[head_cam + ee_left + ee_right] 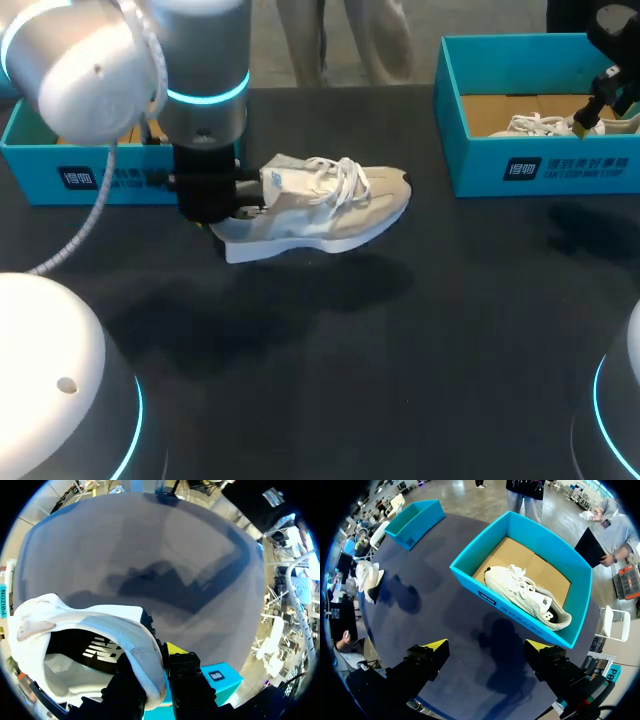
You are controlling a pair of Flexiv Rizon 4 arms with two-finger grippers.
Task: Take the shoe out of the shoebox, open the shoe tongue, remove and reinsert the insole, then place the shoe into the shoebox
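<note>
While the shoe (320,212) hangs well above the table (400,380) beside the left shoebox (60,175), toe aimed rightward and long axis crosswise, the left gripper (152,665) pinches its heel collar. Bare tabletop lies below and in front. It's pale grey, white-laced. The right gripper (487,650) gapes empty above the other shoebox (470,572).

- Cannot see the heel of the shoe (320,210) behind the left gripper (222,215).
- Can make out only 1 yellow fingertip (172,647) in the left wrist view.
- Cannot see most of the second shoe (540,124) behind the shoebox (480,170) wall.
</note>
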